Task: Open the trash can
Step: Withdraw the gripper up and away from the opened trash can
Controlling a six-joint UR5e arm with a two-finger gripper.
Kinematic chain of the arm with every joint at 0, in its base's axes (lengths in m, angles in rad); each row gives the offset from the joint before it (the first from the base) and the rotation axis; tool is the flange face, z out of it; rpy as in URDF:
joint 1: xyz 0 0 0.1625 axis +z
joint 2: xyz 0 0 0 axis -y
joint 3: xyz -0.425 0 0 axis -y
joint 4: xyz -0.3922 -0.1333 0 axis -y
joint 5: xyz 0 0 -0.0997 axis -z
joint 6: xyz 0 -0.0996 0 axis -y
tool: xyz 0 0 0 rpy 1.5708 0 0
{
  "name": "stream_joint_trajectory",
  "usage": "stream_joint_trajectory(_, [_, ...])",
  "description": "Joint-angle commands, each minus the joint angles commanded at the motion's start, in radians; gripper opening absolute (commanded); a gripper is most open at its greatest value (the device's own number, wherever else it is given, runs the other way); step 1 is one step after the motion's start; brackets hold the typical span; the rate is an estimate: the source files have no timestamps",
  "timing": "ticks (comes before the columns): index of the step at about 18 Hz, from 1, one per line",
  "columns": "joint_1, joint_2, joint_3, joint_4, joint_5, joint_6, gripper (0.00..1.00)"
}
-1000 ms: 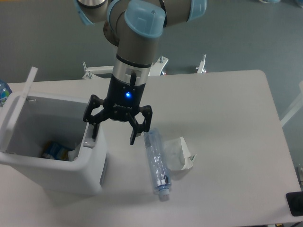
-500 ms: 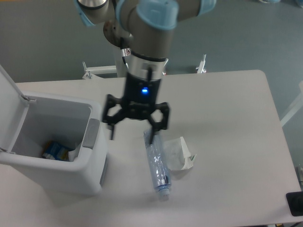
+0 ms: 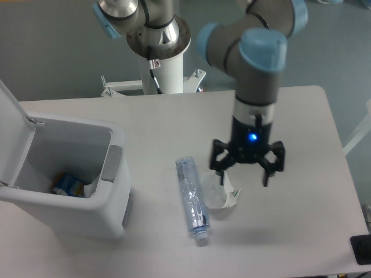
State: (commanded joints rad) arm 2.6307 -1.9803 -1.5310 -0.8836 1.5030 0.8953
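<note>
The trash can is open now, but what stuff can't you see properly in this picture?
- Inside the trash can: its near wall hides most of the bottom; only a blue-and-white scrap shows, too small to name.
- The lid: cut off by the left edge of the camera view.
- The crumpled white carton: the open gripper covers its top.
- The dark thing at the bottom right: cut off by the edge.

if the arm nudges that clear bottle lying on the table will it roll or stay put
The bottle lies on its side and looks round, so a sideways nudge would likely roll it. It appears empty and clear, probably light, thin-walled and easily dented. The crumpled carton beside it may stop it.
</note>
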Motion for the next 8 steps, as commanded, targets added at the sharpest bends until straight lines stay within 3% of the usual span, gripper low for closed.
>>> stream_joint_trajectory(3, [0.025,-0.008,0.025,-0.020,0.020,0.059,1.00])
stream_joint_trajectory(8, [0.012,-0.012,-0.001,-0.028,0.115,0.083,1.00])
